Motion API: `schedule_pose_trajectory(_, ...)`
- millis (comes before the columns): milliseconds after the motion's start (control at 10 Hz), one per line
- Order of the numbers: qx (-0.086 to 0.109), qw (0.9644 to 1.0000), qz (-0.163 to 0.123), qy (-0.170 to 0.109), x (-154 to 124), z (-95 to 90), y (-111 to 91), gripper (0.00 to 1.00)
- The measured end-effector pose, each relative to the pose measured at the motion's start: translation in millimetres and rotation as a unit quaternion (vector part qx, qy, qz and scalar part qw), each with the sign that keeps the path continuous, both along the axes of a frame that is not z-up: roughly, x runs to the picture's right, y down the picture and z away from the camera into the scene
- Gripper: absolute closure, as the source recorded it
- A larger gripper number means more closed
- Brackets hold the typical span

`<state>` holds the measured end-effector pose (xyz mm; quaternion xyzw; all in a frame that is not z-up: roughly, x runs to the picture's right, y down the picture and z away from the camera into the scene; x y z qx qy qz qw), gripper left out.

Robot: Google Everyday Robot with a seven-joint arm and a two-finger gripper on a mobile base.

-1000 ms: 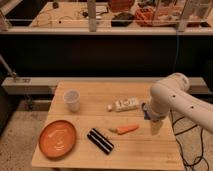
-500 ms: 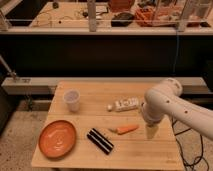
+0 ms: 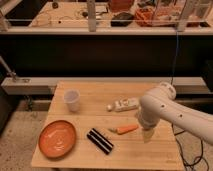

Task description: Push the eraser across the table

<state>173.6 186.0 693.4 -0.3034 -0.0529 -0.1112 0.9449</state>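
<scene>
The eraser (image 3: 100,141), a long flat black block with a pale stripe, lies at an angle near the front middle of the table (image 3: 95,117), a pale wooden top. My gripper (image 3: 147,134) hangs from the white arm (image 3: 160,107) over the table's right side. It points down just right of an orange carrot (image 3: 125,129) and about a hand's width right of the eraser, touching neither. It is open and holds nothing.
An orange plate (image 3: 57,138) sits at the front left, just left of the eraser. A white cup (image 3: 72,100) stands at the back left. A white bottle-like object (image 3: 123,105) lies behind the carrot. Dark shelving rises behind the table.
The arm has swung left and forward, bringing the gripper closer to the carrot's right end. The eraser and the other objects have not moved.
</scene>
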Motion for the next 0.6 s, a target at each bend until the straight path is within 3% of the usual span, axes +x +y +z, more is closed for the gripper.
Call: schedule_pose_trajectory(600,-0.008,0.9998,-0.012,-0.014,-12,5.2,16,0.2)
